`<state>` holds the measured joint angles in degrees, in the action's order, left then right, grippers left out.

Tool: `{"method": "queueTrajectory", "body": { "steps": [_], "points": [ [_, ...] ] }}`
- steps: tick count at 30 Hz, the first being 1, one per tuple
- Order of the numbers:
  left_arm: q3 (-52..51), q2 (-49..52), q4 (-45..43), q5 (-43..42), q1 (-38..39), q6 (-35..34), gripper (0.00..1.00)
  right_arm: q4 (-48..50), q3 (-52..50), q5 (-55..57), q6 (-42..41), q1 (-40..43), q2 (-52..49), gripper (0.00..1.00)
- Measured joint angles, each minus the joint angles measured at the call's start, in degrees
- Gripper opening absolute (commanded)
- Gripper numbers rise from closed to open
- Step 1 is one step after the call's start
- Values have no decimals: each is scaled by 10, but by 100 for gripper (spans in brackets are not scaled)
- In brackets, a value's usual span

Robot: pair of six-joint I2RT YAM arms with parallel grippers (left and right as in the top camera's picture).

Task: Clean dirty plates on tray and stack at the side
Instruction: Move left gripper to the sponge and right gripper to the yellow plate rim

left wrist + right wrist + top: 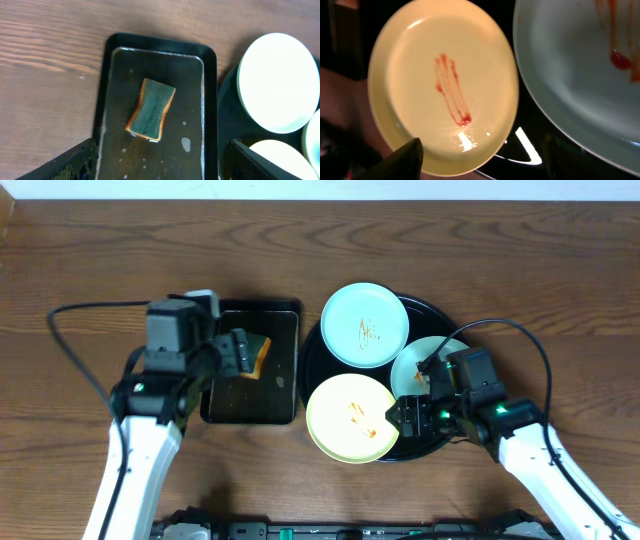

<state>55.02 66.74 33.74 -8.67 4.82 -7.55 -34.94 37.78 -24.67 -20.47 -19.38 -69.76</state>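
Overhead: left gripper wide over sponge in rectangular tray; right gripper wide too.

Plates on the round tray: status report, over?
Left gripper open above sponge in rectangular tray. Right gripper open at yellow plate rim. Yellow plate and both mint plates on round tray, smeared, unstacked. Path clear.
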Motion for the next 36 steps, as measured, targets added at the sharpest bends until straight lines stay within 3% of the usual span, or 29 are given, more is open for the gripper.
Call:
{"method": "queueTrajectory", "body": {
  "steps": [16,26,36],
  "points": [
    [0,222,-99,0,33,7,80,26,0,63,-109,-52,-91,58],
    [0,304,-162,18,33,21,68,40,0,63,-116,-54,-113,56],
    [0,321,-166,56,33,25,57,41,0,63,-116,-54,-113,56]
  ]
}}
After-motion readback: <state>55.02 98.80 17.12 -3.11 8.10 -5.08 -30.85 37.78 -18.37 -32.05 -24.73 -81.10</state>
